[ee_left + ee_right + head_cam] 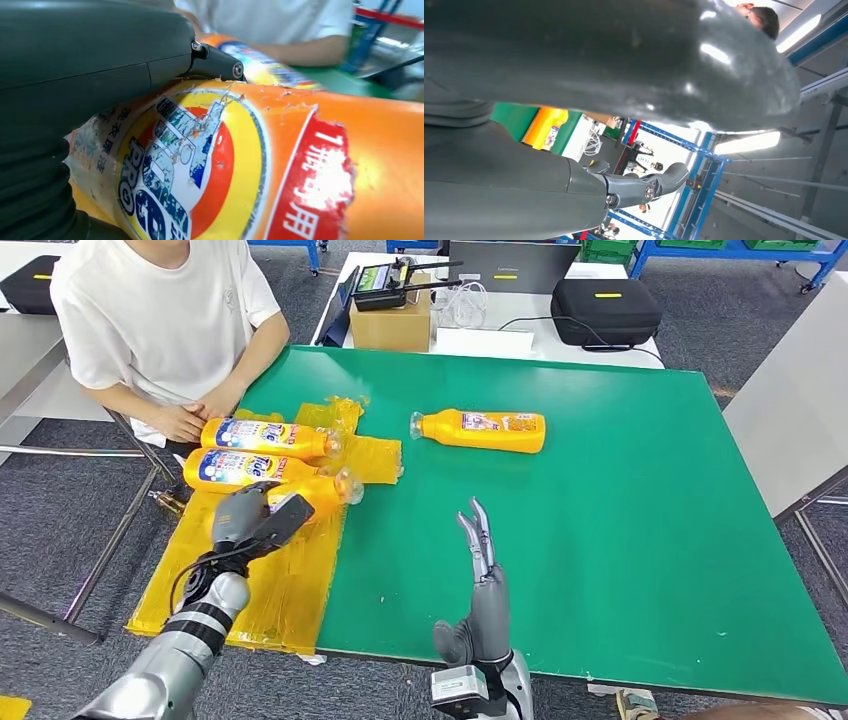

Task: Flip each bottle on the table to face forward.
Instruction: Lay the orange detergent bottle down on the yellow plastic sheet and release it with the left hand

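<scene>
Two orange detergent bottles lie on their sides on a yellow taped sheet (270, 590) at the table's left. Both show blue labels. My left hand (255, 518) grips a third bottle (322, 490) around its base, above the sheet; its cap points right. The left wrist view shows my left hand (90, 65) wrapped over that bottle's worn label (200, 165). A fourth bottle (482, 430) lies alone on the green table (620, 540), cap to the left. My right hand (482, 585) stands open near the front edge, fingers straight, holding nothing.
A person in a white shirt sits at the far left corner, hands (190, 420) resting by the far bottle. Behind the table are a cardboard box (392, 325) with a controller on it, a black case (605, 310) and a laptop. A grey table (790, 430) stands to the right.
</scene>
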